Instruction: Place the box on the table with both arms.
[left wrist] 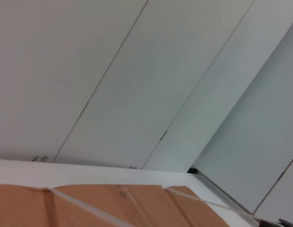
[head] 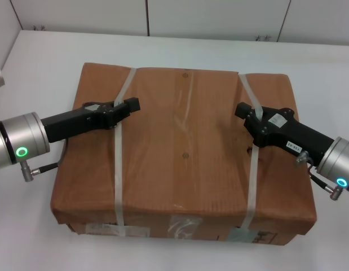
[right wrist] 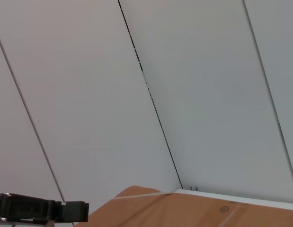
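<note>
Two grippers, left (head: 131, 104) and right (head: 242, 109), over one box (head: 182, 164), two straps (head: 119, 164).

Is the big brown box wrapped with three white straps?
No. The head view shows the box bound by only two white straps, one near each gripper.

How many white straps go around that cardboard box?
2: one strap crosses the box on its left side by the left hand, the other strap on the right by the right hand.
</note>
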Robot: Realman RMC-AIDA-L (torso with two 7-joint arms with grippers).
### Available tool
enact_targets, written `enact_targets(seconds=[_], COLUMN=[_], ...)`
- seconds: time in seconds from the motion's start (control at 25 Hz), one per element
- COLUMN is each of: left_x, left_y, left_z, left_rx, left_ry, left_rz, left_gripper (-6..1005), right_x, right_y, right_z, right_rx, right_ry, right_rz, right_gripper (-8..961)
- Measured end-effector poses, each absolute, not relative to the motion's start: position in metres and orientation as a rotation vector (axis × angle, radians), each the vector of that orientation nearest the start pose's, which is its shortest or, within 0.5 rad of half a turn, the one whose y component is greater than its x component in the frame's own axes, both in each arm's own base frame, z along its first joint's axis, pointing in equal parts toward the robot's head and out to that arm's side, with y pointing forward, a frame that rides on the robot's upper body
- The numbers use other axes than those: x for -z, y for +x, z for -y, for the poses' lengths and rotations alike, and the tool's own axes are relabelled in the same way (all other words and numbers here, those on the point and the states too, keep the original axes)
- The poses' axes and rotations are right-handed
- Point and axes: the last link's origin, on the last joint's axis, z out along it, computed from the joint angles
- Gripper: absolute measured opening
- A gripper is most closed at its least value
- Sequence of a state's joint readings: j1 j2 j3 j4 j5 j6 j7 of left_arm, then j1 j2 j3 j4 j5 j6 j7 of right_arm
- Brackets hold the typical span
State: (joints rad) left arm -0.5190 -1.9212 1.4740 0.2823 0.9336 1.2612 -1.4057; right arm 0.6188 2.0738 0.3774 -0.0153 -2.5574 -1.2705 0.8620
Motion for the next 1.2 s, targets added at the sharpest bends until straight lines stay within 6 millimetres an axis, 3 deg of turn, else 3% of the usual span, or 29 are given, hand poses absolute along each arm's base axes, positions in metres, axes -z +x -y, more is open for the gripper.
enact_targets(seconds=[1.0, 1.2], left_x=[0.015, 0.023], left_y=[-0.284, -0.289], left_z=[-0.343, -0.345], left_rx=[0.957, 0.89], left_ry=[-2.386, -2.365], left_rz=[1.078, 1.069], left_gripper=[43, 42], right_x=[0.073, 0.08], right_y=[0.265, 0.269], right_z=[-0.331, -0.335], right_rx=[-0.952, -0.872], right_ry=[-2.327, -2.327], right_rz=[-0.765, -0.763], right_gripper=[7, 7])
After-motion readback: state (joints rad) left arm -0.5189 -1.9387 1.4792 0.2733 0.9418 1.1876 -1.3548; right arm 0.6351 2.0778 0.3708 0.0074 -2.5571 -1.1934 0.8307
